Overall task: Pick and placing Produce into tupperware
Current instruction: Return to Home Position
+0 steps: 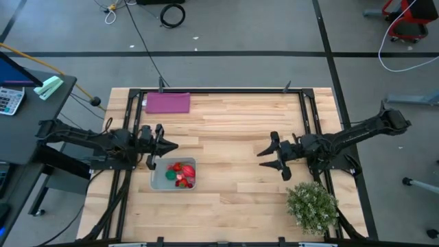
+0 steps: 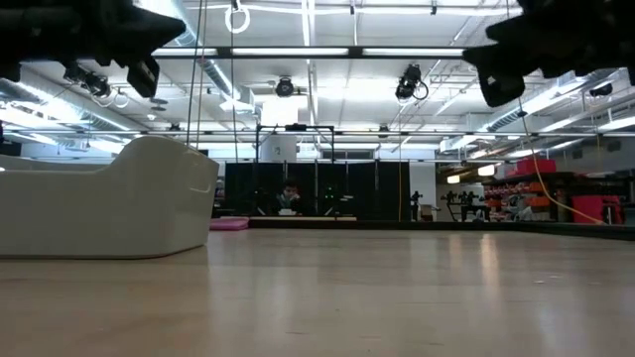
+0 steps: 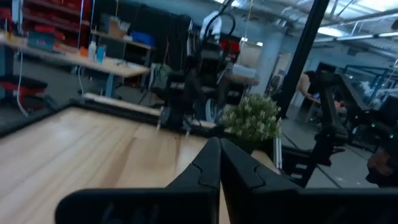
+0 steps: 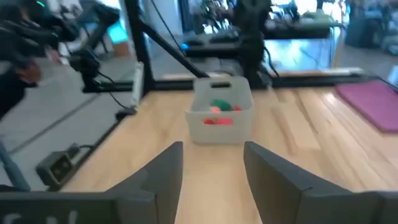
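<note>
**A:** High view: is any produce (image 1: 182,173) loose on the table (image 1: 233,199)?

**B:** None that I can see. The red pieces and the green one all lie inside the tupperware (image 1: 156,181). It sits towards the table's left side, just beside the left gripper (image 1: 171,146).

**A:** So the filling looks done?

**B:** I judge so. Only the mat (image 1: 167,103) and the plant (image 1: 312,206) share the board with it.

**A:** And the grippers?

**B:** The left one has its fingers pressed together on nothing, as its wrist view shows. The right gripper (image 1: 266,158) hovers well apart from the tupperware, fingers partly open and empty.

**A:** What remains?

**B:** Probably just parking both arms. Nothing seems left to pick.
</note>
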Tool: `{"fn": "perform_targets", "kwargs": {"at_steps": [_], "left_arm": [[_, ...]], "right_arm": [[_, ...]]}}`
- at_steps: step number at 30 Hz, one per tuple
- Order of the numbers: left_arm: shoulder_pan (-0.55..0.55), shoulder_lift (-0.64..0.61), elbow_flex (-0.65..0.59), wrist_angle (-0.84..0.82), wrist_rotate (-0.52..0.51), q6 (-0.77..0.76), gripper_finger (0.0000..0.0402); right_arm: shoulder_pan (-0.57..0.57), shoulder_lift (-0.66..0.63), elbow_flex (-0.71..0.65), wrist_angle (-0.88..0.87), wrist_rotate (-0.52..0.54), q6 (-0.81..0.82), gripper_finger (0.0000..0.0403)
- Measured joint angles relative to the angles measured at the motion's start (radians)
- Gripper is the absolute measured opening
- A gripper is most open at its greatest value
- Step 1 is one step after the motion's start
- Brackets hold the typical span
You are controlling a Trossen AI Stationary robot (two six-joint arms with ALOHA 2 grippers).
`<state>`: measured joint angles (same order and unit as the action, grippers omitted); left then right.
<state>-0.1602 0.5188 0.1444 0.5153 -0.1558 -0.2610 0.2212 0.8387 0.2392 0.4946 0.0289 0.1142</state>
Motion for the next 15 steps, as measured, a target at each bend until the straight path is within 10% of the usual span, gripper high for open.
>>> {"fn": "perform_targets", "kwargs": {"at_steps": [15], "left_arm": [[-0.009, 0.004, -0.112, 0.012, -0.005, -0.048, 0.0018]], "right_arm": [[0.072, 0.0, -0.228, 0.34, 0.12, 0.049, 0.0178]]}}
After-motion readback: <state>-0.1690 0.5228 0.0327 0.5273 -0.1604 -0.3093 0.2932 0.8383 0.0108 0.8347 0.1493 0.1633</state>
